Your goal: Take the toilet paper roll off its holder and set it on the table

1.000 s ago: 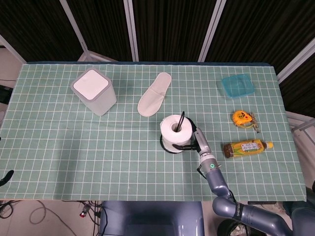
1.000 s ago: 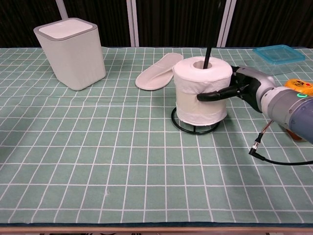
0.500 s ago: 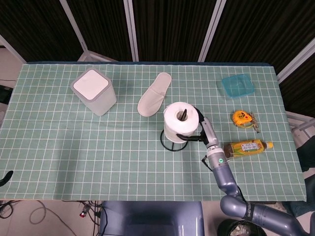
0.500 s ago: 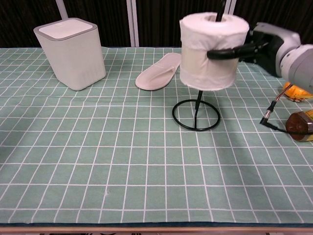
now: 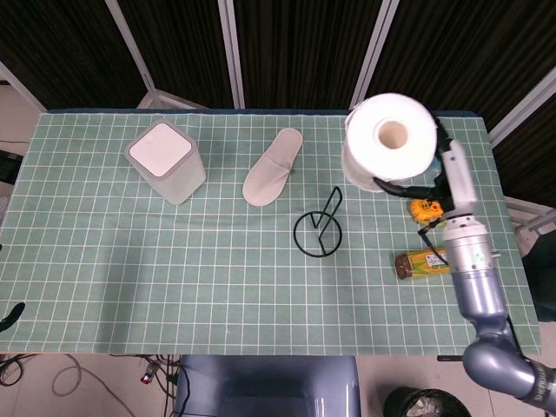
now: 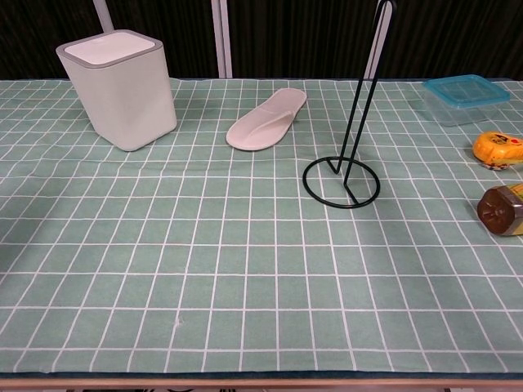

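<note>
The white toilet paper roll (image 5: 388,141) is high in the air, clear of its holder, in the head view. My right hand (image 5: 432,178) grips it from the right side, with dark fingers (image 5: 401,183) around its sides. The black wire holder (image 5: 320,230) stands bare on the table; in the chest view, the holder (image 6: 353,131) shows its tall upright rod and round base. Neither the roll nor the right hand appears in the chest view. My left hand is out of the chest view; only its fingertips show at the left edge of the head view.
A white bin (image 5: 166,162) stands at the back left and a white slipper (image 5: 272,167) lies behind the holder. To the right are a blue lidded box (image 6: 467,88), a yellow tape measure (image 5: 427,208) and a bottle (image 5: 433,261) lying on its side.
My right hand lifted the roll up and to the right, off the top of the rod. The holder shifted slightly to the right and now stands bare.
</note>
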Robot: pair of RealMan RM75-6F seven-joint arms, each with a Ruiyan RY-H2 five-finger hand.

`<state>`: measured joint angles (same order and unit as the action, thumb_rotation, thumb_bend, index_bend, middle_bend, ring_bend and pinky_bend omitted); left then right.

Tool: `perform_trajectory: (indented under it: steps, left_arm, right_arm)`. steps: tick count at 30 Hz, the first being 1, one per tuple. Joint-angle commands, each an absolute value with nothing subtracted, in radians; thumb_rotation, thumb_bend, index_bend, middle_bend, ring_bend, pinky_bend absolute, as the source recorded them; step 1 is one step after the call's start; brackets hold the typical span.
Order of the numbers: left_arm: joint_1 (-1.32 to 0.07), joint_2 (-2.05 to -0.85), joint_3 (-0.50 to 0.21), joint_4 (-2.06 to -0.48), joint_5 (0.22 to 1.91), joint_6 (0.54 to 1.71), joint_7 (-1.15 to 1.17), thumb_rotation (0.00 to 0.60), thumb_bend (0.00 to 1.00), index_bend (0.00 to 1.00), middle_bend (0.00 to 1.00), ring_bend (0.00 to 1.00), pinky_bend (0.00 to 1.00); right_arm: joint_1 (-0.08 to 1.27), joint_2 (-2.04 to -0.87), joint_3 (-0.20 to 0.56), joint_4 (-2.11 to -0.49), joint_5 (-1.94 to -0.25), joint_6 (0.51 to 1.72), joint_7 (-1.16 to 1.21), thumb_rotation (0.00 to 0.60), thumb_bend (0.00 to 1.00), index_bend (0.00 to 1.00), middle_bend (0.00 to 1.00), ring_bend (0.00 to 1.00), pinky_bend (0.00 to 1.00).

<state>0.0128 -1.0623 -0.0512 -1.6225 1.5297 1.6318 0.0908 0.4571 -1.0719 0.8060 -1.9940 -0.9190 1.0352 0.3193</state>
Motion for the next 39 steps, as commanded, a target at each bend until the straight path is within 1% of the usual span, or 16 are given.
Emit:
perform_trajectory:
  steps: [1, 4, 6, 8, 11, 16, 21, 22, 26, 29, 34, 39]
  left_arm:
    - [0.014, -1.062, -0.051, -1.624, 1.532, 1.634, 0.090, 0.600, 0.18, 0.05, 0.00, 0.00, 0.01]
    - [0.015, -1.059, -0.050, -1.625, 1.534, 1.636, 0.085, 0.600, 0.18, 0.05, 0.00, 0.00, 0.01]
    - [0.016, -1.058, -0.050, -1.626, 1.534, 1.637, 0.083, 0.600, 0.18, 0.05, 0.00, 0.00, 0.01]
    - [0.016, -1.058, -0.050, -1.626, 1.533, 1.636, 0.084, 0.600, 0.18, 0.05, 0.00, 0.00, 0.01]
    - [0.016, -1.060, -0.049, -1.628, 1.535, 1.636, 0.091, 0.600, 0.18, 0.05, 0.00, 0.00, 0.01]
    - [0.016, -1.064, -0.046, -1.630, 1.542, 1.638, 0.104, 0.600, 0.18, 0.05, 0.00, 0.00, 0.01]
    - [0.018, -1.063, -0.047, -1.629, 1.537, 1.639, 0.105, 0.600, 0.18, 0.05, 0.00, 0.00, 0.01]
    - [0.018, -1.063, -0.048, -1.628, 1.537, 1.639, 0.103, 0.600, 0.18, 0.05, 0.00, 0.00, 0.01]
    - [0.017, -1.062, -0.048, -1.627, 1.538, 1.639, 0.099, 0.600, 0.18, 0.05, 0.00, 0.00, 0.01]
    - [0.017, -1.062, -0.049, -1.626, 1.537, 1.638, 0.097, 0.600, 0.18, 0.05, 0.00, 0.00, 0.01]
    - [0.017, -1.061, -0.049, -1.626, 1.537, 1.638, 0.095, 0.600, 0.18, 0.05, 0.00, 0.00, 0.01]
    - [0.019, -1.057, -0.051, -1.625, 1.534, 1.640, 0.086, 0.600, 0.18, 0.05, 0.00, 0.00, 0.01]
  right_arm:
    - [0.380, -0.927, 0.891, -2.051, -0.842, 1.051, 0.299, 0.600, 0.00, 0.18, 0.18, 0.37, 0.27]
    - [0.341, -0.877, 0.894, -2.028, -0.829, 1.031, 0.332, 0.600, 0.00, 0.18, 0.18, 0.37, 0.27]
    - [0.302, -0.851, 0.876, -1.997, -0.845, 1.003, 0.377, 0.600, 0.00, 0.18, 0.18, 0.37, 0.27]
    - [0.270, -0.843, 0.849, -1.971, -0.881, 0.975, 0.424, 0.600, 0.00, 0.18, 0.18, 0.37, 0.27]
    - [0.219, -0.854, 0.776, -1.922, -0.989, 0.937, 0.505, 0.600, 0.00, 0.18, 0.18, 0.37, 0.27]
    - [0.170, -0.917, 0.644, -1.845, -1.186, 0.924, 0.638, 0.600, 0.00, 0.19, 0.18, 0.37, 0.27]
    - [0.150, -0.982, 0.514, -1.775, -1.367, 0.936, 0.748, 0.600, 0.00, 0.19, 0.18, 0.37, 0.27]
    - [0.148, -0.999, 0.475, -1.758, -1.416, 0.943, 0.769, 0.600, 0.00, 0.19, 0.18, 0.37, 0.27]
    - [0.143, -1.046, 0.372, -1.716, -1.537, 0.975, 0.830, 0.600, 0.00, 0.19, 0.18, 0.37, 0.27]
    - [0.144, -1.077, 0.308, -1.703, -1.604, 0.997, 0.864, 0.600, 0.00, 0.19, 0.18, 0.37, 0.26]
    - [0.154, -1.163, 0.225, -1.694, -1.697, 1.067, 0.889, 0.600, 0.00, 0.19, 0.18, 0.37, 0.23]
    - [0.186, -1.274, 0.185, -1.683, -1.713, 1.081, 0.850, 0.600, 0.00, 0.19, 0.18, 0.37, 0.20]
